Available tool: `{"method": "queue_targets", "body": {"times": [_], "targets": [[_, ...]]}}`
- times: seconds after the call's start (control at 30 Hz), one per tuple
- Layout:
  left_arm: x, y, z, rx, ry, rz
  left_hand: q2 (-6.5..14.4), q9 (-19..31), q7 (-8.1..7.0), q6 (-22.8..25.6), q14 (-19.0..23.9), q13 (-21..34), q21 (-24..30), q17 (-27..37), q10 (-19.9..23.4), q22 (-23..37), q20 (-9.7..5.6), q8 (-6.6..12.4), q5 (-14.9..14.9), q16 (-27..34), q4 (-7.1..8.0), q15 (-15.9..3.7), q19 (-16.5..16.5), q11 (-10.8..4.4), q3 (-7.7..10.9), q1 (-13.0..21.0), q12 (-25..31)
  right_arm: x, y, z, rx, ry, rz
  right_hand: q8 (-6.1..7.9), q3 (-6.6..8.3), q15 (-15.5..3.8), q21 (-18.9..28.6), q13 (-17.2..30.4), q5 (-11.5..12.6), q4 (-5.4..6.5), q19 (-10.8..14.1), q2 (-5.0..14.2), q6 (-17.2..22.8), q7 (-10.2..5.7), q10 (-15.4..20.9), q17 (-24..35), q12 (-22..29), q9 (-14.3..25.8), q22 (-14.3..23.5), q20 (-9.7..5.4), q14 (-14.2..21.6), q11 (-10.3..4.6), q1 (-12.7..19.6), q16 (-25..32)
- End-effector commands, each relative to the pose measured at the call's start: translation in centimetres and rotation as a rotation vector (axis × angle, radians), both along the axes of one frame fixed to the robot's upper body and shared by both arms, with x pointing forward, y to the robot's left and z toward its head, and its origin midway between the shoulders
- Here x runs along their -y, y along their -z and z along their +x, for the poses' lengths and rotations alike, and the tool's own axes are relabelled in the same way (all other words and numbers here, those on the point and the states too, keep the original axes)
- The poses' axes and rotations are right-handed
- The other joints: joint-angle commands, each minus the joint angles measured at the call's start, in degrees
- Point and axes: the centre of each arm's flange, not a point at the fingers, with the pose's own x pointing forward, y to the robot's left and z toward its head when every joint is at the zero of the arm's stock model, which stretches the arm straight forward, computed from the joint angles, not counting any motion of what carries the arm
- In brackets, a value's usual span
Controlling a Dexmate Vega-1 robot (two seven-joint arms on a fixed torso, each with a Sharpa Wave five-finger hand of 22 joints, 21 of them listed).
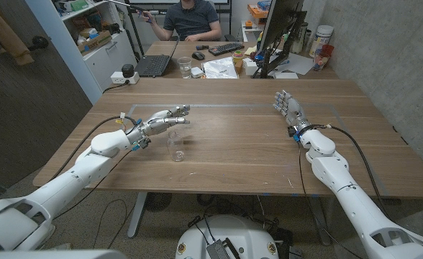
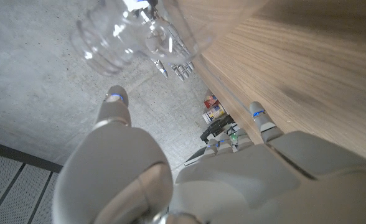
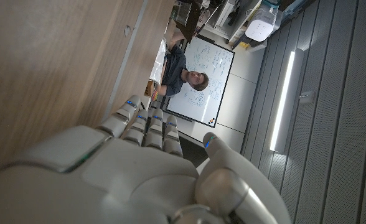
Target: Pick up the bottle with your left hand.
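Note:
A clear plastic bottle (image 1: 175, 144) stands upright on the wooden table (image 1: 233, 155), left of its middle. My left hand (image 1: 162, 121) hovers just behind and above the bottle's top, fingers spread and reaching toward the table's middle, holding nothing. In the left wrist view the bottle (image 2: 117, 37) shows close ahead of my left hand (image 2: 189, 174), between thumb and fingers but apart from them. My right hand (image 1: 288, 110) stands at the right side of the table, fingers straight and together, nothing in it; the right wrist view shows its palm side.
A person (image 1: 191, 18) sits behind the table at a desk with a laptop (image 1: 154, 65), a glass (image 1: 185, 67), a keyboard (image 1: 226, 49) and a monitor (image 1: 280, 29). A cable (image 1: 118, 119) trails along the left arm.

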Motion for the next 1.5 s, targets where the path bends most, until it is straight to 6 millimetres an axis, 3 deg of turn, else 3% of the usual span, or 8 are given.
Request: {"method": "queue_targets", "body": {"times": [0.03, 0.27, 0.33, 0.53, 0.97, 1.17, 1.33, 1.5], "targets": [[-0.1, 1.7, -0.7, 0.011, 0.084, 0.094, -0.1, 0.2, 1.84, -22.0, -5.2, 0.3, -1.8, 0.3, -11.4, 0.2, 0.60, 0.03, 1.9, 0.1, 0.14, 1.08, -1.5, 1.27, -3.70, -1.2, -0.1, -1.1, -0.4, -0.7, -0.019, 0.026, -0.036, 0.08, 0.16, -0.14, 0.6, 0.2, 0.3, 0.07, 0.6, 2.46, 0.4, 0.16, 0.4, 0.3, 0.5, 0.3, 0.3, -0.83, 0.7, 0.10, -0.7, 0.4], [-0.7, 2.3, -1.6, 0.021, 0.117, 0.094, 0.3, 0.2, 2.90, -24.8, -7.2, 0.4, -3.7, 0.3, -13.0, 0.2, 1.19, -0.15, 3.6, 0.0, 0.16, 2.21, -2.5, 2.57, -7.17, -1.4, 0.0, -2.0, -0.3, -1.1, -0.023, 0.038, -0.037, 0.04, 0.11, -0.13, 0.5, 0.2, 0.3, 0.12, 0.6, 2.39, 0.3, 0.20, 0.4, 0.3, 0.5, 0.3, 0.3, -0.82, 0.8, 0.20, -0.9, 0.4], [-0.9, 2.4, -1.9, 0.024, 0.131, 0.090, 0.6, 0.2, 2.98, -27.2, -8.8, 0.4, -5.2, 0.3, -14.3, 0.3, 1.28, -0.24, 4.9, 0.0, 0.25, 2.82, -3.9, 3.15, -9.44, -1.3, 0.0, -2.1, -0.2, -1.2, -0.029, 0.044, -0.043, 0.04, 0.09, -0.09, 0.5, 0.2, 0.3, 0.14, 0.6, 2.37, 0.3, 0.20, 0.5, 0.3, 0.5, 0.3, 0.3, -0.81, 0.9, 0.16, -0.9, 0.4], [-1.4, 2.6, -2.7, 0.047, 0.144, 0.106, 1.1, 0.1, 1.29, -28.8, -9.4, 0.6, -7.1, 0.3, -16.9, 0.5, 1.86, 0.38, 8.1, 0.8, 0.33, 3.89, -3.1, 4.99, -14.31, -0.1, 0.4, -2.7, 0.2, -1.4, -0.042, 0.055, -0.044, 0.02, 0.03, -0.04, 0.5, 0.3, 0.3, 0.19, 0.7, 2.32, 0.2, 0.31, 0.7, 0.3, 0.5, 0.3, 0.3, -0.81, 1.1, 0.23, -1.1, 0.4], [-2.6, 3.6, -3.8, 0.047, 0.113, 0.211, 3.3, 0.2, -0.29, -31.5, -11.8, 0.8, -10.4, 0.4, -19.9, 0.7, 2.10, -0.49, 12.8, 0.5, 0.30, 4.35, -2.5, 5.90, -18.54, 6.2, 0.6, -4.0, -0.1, -2.1, -0.020, 0.048, -0.048, 0.05, -0.06, 0.06, 0.5, 0.3, 0.3, 0.27, 0.9, 2.28, 0.3, 0.45, 1.2, 0.4, 0.7, 0.3, 0.3, -0.66, 1.7, 0.55, -1.4, 0.6], [-2.8, 3.9, -3.9, 0.076, 0.067, 0.217, 10.7, 0.4, -2.34, -30.6, -10.4, 1.1, -11.9, 0.4, -19.9, 0.8, 1.86, 0.04, 12.0, 1.1, 1.20, 4.31, 0.7, 4.50, -17.13, 14.3, 1.5, -4.7, -0.2, -2.0, -0.017, 0.030, -0.050, 0.05, -0.09, 0.22, 0.6, 0.3, 0.3, 0.29, 1.1, 2.26, 0.3, 0.48, 1.3, 0.4, 0.7, 0.3, 0.3, -0.60, 2.0, 0.73, -1.6, 0.6], [-2.8, 4.1, -4.1, 0.149, -0.013, 0.224, 18.1, 0.4, -6.21, -27.6, -5.7, 1.2, -11.2, 0.2, -18.7, 0.7, 0.67, 1.43, 4.5, 1.6, 0.70, 2.32, 9.5, 1.99, -13.33, 23.2, 2.4, -4.9, 0.0, -1.9, -0.018, 0.023, -0.057, 0.05, -0.10, 0.22, 0.6, 0.3, 0.3, 0.28, 1.2, 2.25, 0.3, 0.52, 1.5, 0.4, 0.7, 0.3, 0.3, -0.55, 2.2, 0.72, -1.6, 0.6], [-2.6, 4.2, -4.1, 0.173, -0.034, 0.178, 20.2, 0.5, -8.31, -22.6, -0.9, 1.2, -10.3, 0.1, -14.8, 0.7, -1.19, 2.79, -1.9, 2.0, -0.03, 0.83, 16.4, 1.06, -10.13, 29.3, 3.8, -4.8, 0.0, -2.0, -0.017, 0.020, -0.057, 0.07, -0.11, 0.33, 0.6, 0.3, 0.3, 0.27, 1.3, 2.23, 0.3, 0.57, 1.8, 0.3, 0.8, 0.3, 0.3, -0.44, 2.6, 0.98, -1.7, 0.7]]}}
